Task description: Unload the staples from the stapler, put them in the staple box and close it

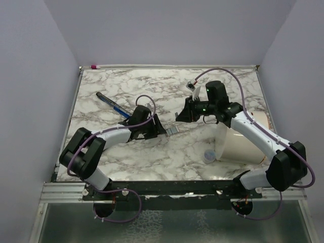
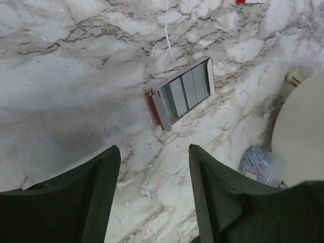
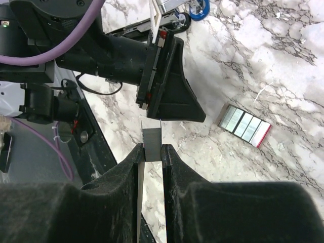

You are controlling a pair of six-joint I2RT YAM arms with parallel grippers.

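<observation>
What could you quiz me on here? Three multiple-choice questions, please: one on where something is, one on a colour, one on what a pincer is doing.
1. Where is the staple box?
A) on the marble table, just ahead of the left pincer
B) inside the white bowl
C) gripped by the left pincer

2. What colour is the staple box's edging?
A) green
B) red
C) yellow

3. What is the right pincer doing?
A) gaping wide, empty
B) gripping the pen
C) shut on a small grey metal piece

Answers:
1 A: the left wrist view shows it lying on the marble beyond the open, empty pincer.
2 B: red trim shows at the box's ends.
3 C: the right wrist view shows the piece pinched at the pincer's tip.
</observation>
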